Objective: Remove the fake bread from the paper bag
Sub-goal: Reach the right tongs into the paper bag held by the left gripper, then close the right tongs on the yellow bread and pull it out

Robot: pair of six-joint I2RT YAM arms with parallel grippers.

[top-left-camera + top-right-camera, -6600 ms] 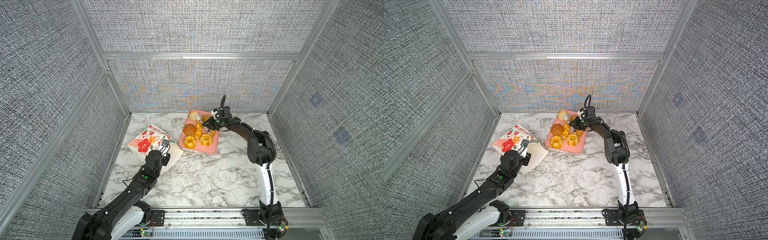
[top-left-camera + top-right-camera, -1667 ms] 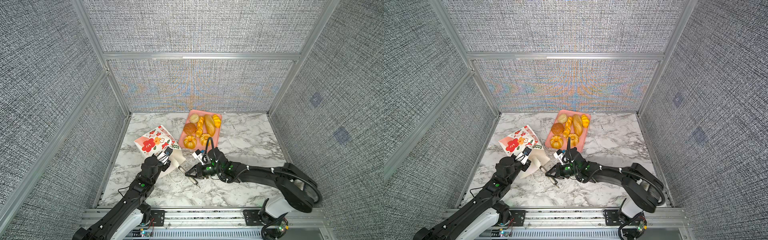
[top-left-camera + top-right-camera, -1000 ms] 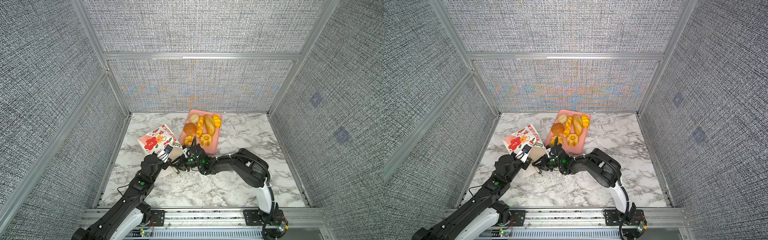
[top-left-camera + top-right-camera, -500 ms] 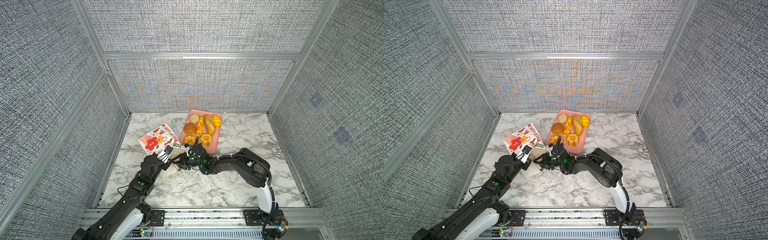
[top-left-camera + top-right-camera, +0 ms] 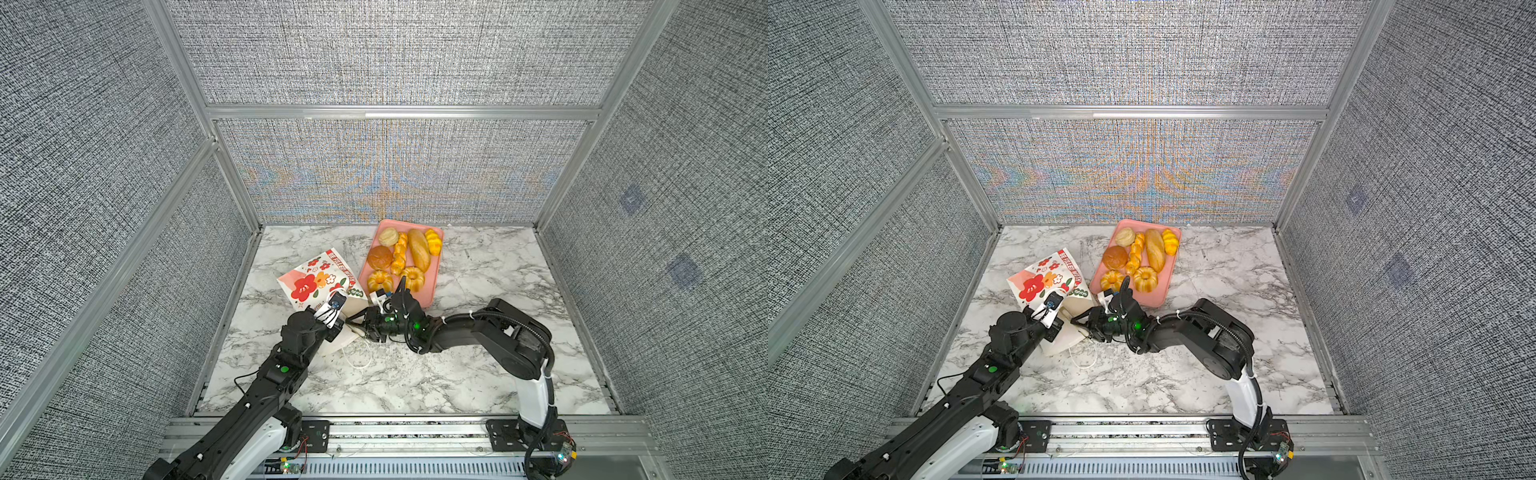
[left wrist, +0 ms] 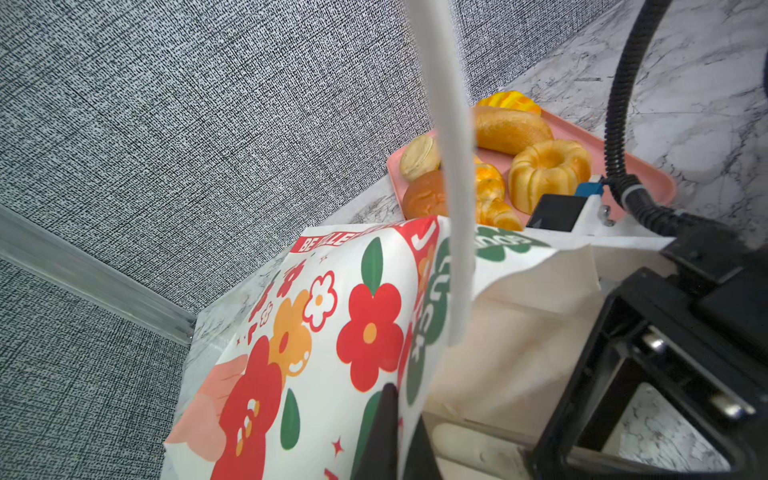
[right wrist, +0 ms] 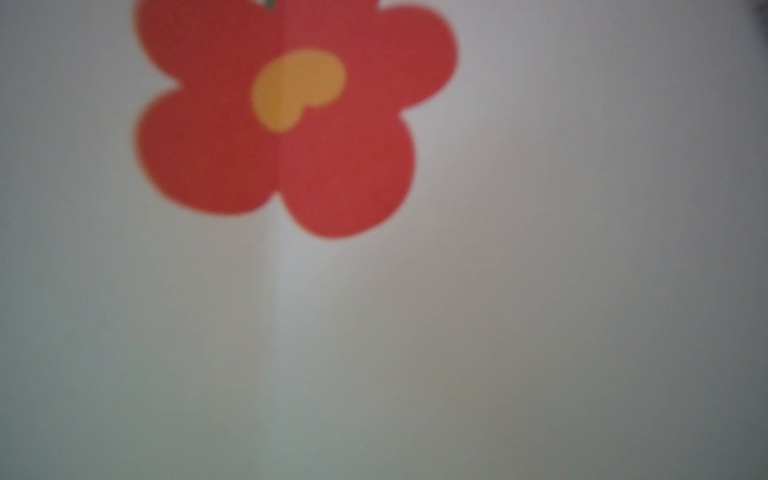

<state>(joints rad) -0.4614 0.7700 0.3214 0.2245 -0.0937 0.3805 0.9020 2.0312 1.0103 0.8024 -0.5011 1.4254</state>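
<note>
You can read white capitals beginning "BE FILLE" on the red banner [image 6: 345, 243] along one edge of the tall white flower-printed paper bag [image 6: 332, 324]. Lettering on its green patch [image 6: 498, 245] stays unclear.

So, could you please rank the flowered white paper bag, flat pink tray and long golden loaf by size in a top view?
Paper bag and pink tray: look alike, so unranked.
Golden loaf: smallest.

Setting: robotics laboratory test cell.
Enclosure: grey woven fabric panels [image 5: 395, 62] in an aluminium frame [image 5: 399, 113], closing three sides.
Work surface: marble-patterned tabletop [image 5: 478, 374].
Apparatus: left arm [image 5: 270, 382] and right arm [image 5: 511, 345], bases bolted to a front rail [image 5: 415, 428], cabling exposed.
Props: glossy fake bread [image 5: 417, 249] on a pink tray [image 5: 431, 286]; printed paper bag [image 5: 316, 278].
</note>
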